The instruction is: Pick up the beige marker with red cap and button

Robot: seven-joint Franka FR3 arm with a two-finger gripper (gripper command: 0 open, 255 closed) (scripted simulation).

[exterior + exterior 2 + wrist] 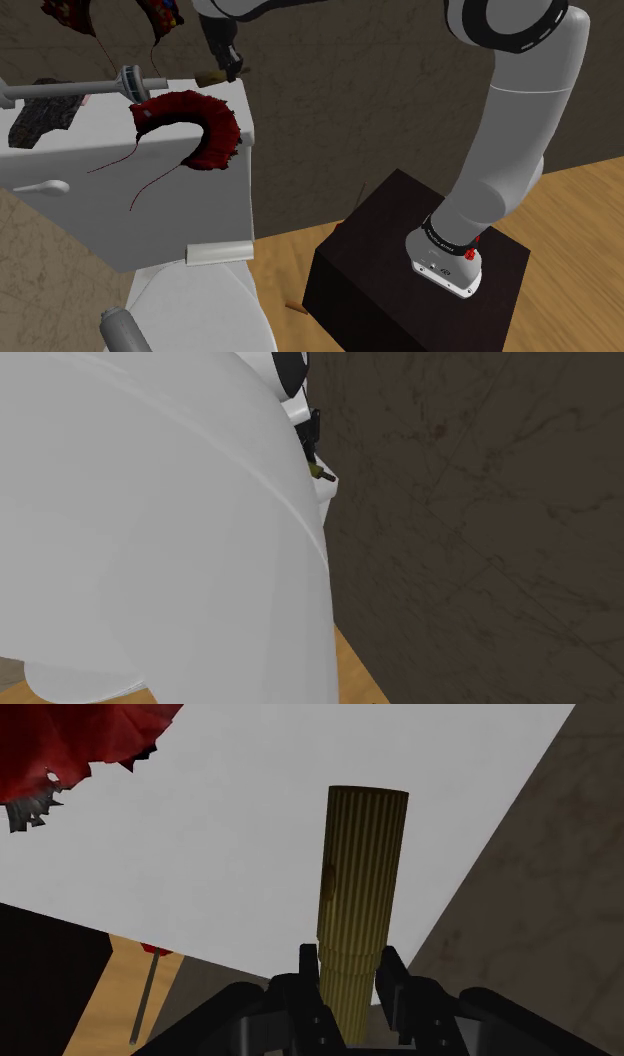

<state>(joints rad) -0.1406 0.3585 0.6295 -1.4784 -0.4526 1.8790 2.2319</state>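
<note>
Marker (362,894) gripped over the tank (250,824) corner.
The ribbed olive-beige marker is clasped between the tool's (349,969) fingers and points out along them above the white lid. It is likely held near one end to stay clear of the red frill (70,744). Its red cap and button are hidden, probably behind the fingers. Whether it touches the lid is unclear.

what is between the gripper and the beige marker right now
Nothing. In the wrist view the gripper clasps the beige marker directly between its fingers, with no gap on either side.
</note>
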